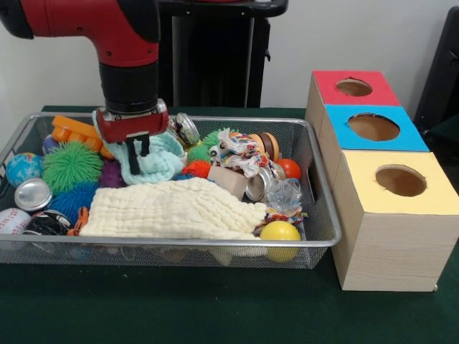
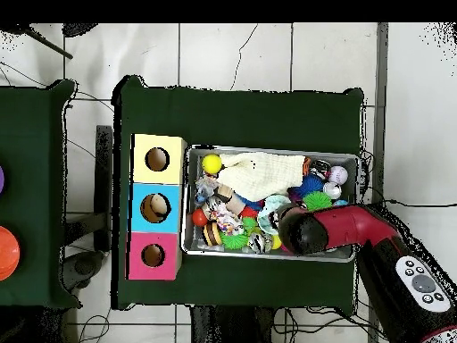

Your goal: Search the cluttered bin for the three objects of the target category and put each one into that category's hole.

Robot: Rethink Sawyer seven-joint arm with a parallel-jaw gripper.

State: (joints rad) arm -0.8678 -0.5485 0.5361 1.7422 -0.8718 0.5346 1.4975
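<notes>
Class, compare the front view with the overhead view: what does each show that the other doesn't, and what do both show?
Only the front view shows the gripper down on the light blue cloth, and the boxes' wooden sides.

Only the overhead view shows the second green table with an orange object, and the tiled floor.

Both show the wire bin, cream cloth, yellow ball and red, blue and yellow hole boxes.

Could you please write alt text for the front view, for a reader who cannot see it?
A red robot arm reaches into a wire bin of toys, its gripper on a pale blue cloth, behind a cream cloth. Beside the bin stand three wooden boxes with round holes, topped red, blue and yellow.
</notes>
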